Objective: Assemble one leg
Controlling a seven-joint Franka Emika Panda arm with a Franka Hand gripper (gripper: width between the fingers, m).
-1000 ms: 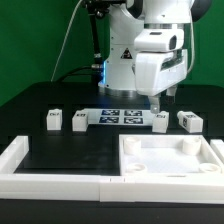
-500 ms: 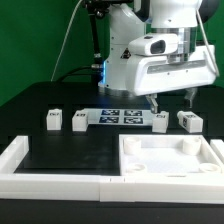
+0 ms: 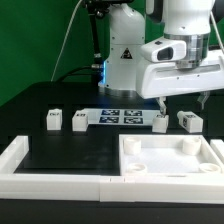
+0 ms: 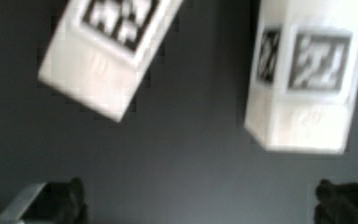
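Observation:
Four small white legs stand in a row on the black table: two at the exterior view's left [image 3: 53, 121] [image 3: 80, 121] and two at its right [image 3: 160, 121] [image 3: 188, 121]. My gripper [image 3: 184, 102] hangs open and empty just above the right pair, its fingers spread wide. In the wrist view the two legs [image 4: 105, 55] [image 4: 309, 80] lie ahead with their square markers showing. My gripper [image 4: 201, 200] is open there, and only its dark fingertips [image 4: 51, 202] show at the edge. Nothing is between the jaws.
The marker board [image 3: 120, 116] lies between the two pairs of legs. The large white square panel [image 3: 128, 168] with corner sockets lies at the front right. A white L-shaped rim [image 3: 20, 160] borders the front left. The robot base stands behind.
The hand has turned and shifted toward the exterior view's right, sinking slightly. Its fingers now stand wide apart above the right pair of legs. The legs have not moved.

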